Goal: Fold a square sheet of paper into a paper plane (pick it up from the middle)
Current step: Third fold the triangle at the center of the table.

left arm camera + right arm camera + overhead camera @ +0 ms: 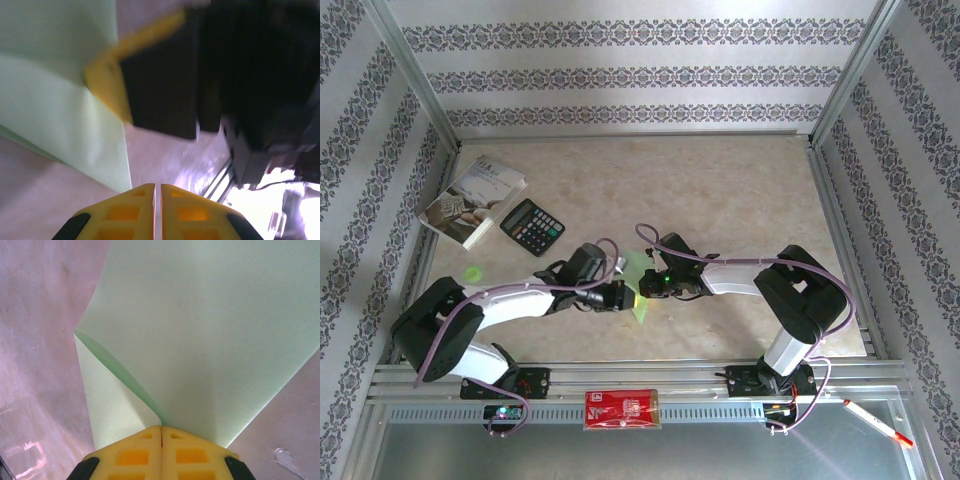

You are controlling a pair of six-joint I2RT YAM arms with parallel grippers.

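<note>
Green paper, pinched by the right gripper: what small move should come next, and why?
Probably open the left gripper slightly wider and slide it onto the free edge of the green paper. The right gripper is shut on the partly folded sheet, while the left's slightly open tips sit beside it.

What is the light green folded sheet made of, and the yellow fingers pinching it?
The light green folded sheet looks like thin matte paper: it curves and holds a sharp crease. The right gripper's yellow fingers look like hard, smooth plastic, with moulded square pockets.
</note>
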